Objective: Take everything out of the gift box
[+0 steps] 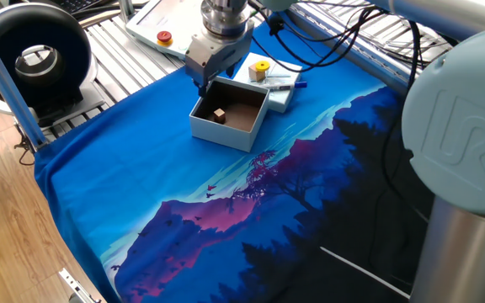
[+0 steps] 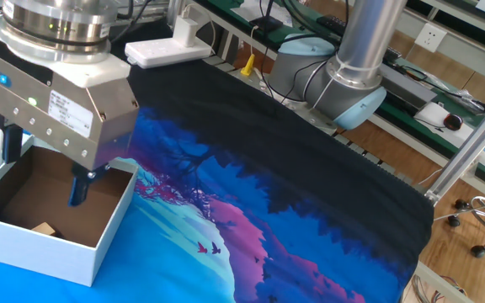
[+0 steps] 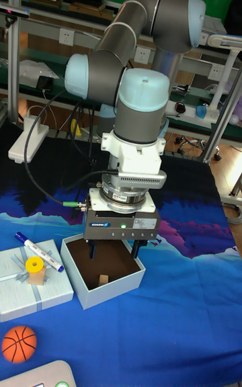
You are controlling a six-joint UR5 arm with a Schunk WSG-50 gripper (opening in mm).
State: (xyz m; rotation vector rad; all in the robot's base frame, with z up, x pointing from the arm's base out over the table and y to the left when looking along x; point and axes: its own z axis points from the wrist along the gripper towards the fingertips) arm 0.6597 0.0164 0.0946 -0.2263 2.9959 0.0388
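In the tall fixed view the gift box (image 3: 104, 279) sits on the blue cloth (image 3: 181, 320) with one wooden cube (image 3: 103, 281) standing upright on its brown floor, and the gripper (image 3: 112, 247) hangs just above the box's far rim, so the cube lies toward six o'clock from the fingertips and below them. The fingers stand well apart with nothing between them, touching neither cube nor wall. The pale-blue lid (image 3: 33, 286), at nine o'clock from the box, carries the yellow disc (image 3: 34, 265) on another cube, with the pen (image 3: 39, 250) beside it; the orange ball (image 3: 19, 343) lies at seven o'clock. Judging by this, only the boxed cube remains to be lifted out.
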